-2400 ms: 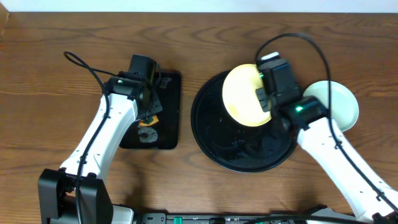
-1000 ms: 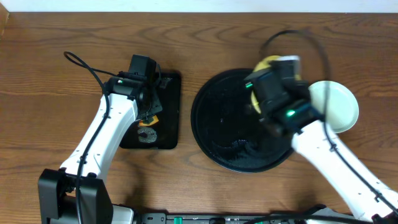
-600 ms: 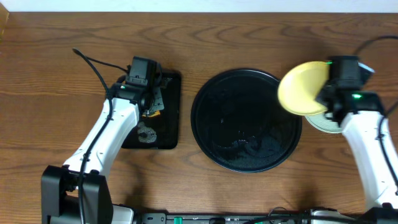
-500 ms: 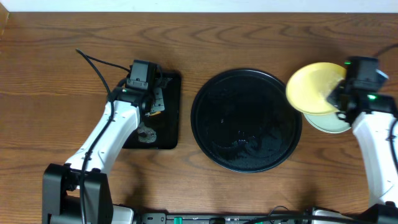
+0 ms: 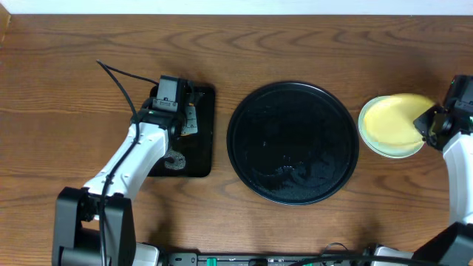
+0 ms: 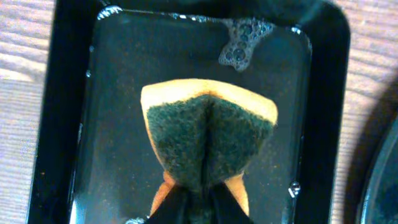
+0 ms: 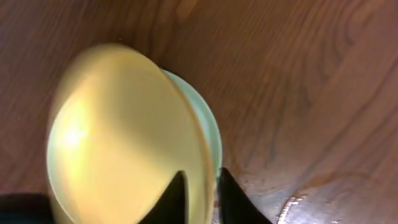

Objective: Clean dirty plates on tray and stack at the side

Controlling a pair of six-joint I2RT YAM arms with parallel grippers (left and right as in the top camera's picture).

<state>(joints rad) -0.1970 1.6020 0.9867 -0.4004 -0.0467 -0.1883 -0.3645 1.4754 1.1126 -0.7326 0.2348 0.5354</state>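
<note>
My right gripper (image 5: 430, 124) is opening to let go of the rim of the pale yellow plate (image 5: 394, 121), tilted just over a pale blue-mint plate (image 5: 384, 150) on the table right of the round black tray (image 5: 244, 118). In the right wrist view the fingers (image 7: 198, 198) stand parted on either side of the yellow plate's edge (image 7: 118, 137), with the mint plate (image 7: 211, 134) showing beneath. The round tray holds no plate, only wet foam. My left gripper (image 6: 198, 202) is shut on a green-and-orange sponge (image 6: 208, 137) over the small rectangular black tray (image 6: 74, 93).
The small rectangular tray (image 5: 205, 159) lies left of the round tray and holds water and foam bubbles (image 6: 241, 50). A black cable (image 5: 118, 77) loops from the left arm over the wooden table.
My right gripper carried the yellow plate from the round tray rightward and lowered it over the mint plate at the side. The left gripper with the sponge shifted slightly over the small tray.
</note>
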